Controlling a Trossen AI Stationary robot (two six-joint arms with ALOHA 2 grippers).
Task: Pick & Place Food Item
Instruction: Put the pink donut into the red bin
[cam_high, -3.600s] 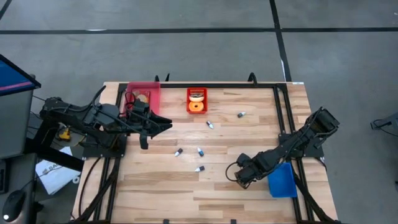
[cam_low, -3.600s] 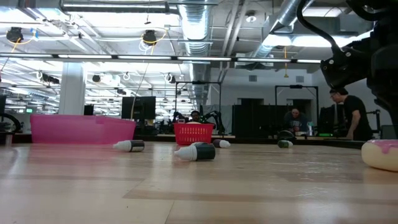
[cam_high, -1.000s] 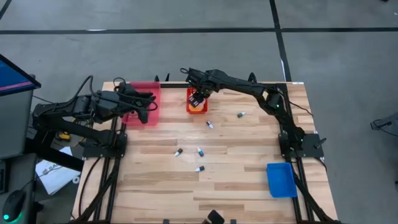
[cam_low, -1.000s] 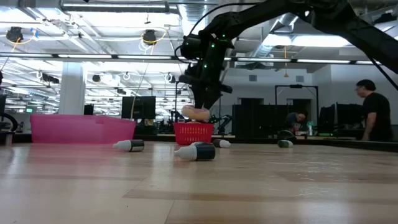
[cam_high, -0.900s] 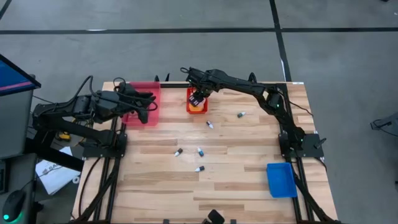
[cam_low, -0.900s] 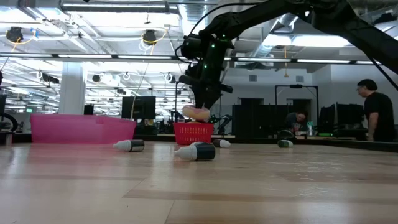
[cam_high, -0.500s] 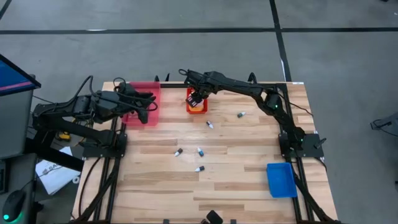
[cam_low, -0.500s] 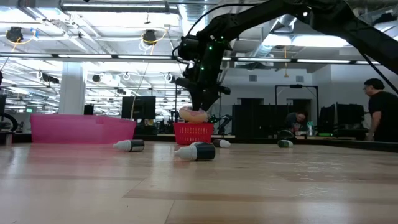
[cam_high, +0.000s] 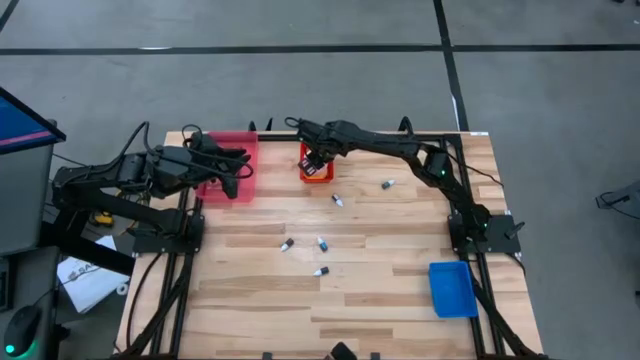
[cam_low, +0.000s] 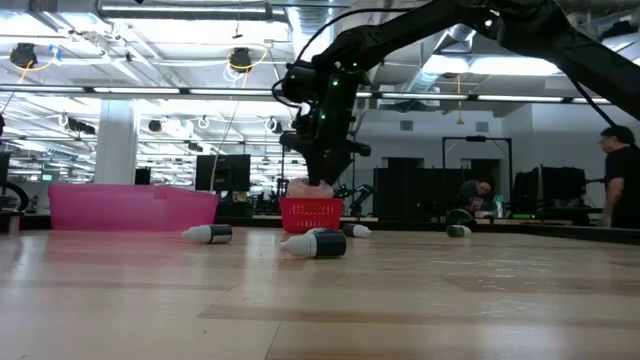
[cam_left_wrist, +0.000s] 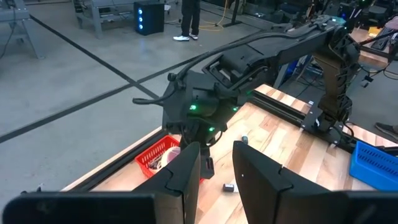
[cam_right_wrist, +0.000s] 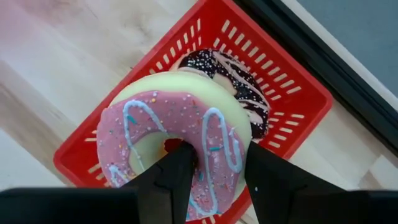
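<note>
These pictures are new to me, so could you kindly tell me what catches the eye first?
The pink-frosted donut stands out, gripped by the right gripper just above the red basket at the table's far edge, where a chocolate donut already lies. The left gripper waits over the pink bin at the far left corner, and small bottles are scattered mid-table.

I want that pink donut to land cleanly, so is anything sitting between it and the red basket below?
A chocolate-iced donut already lies in the red basket, partly under the pink donut held by the right tool. An orange donut lies there too, but nothing else visible stands in the way.
</note>
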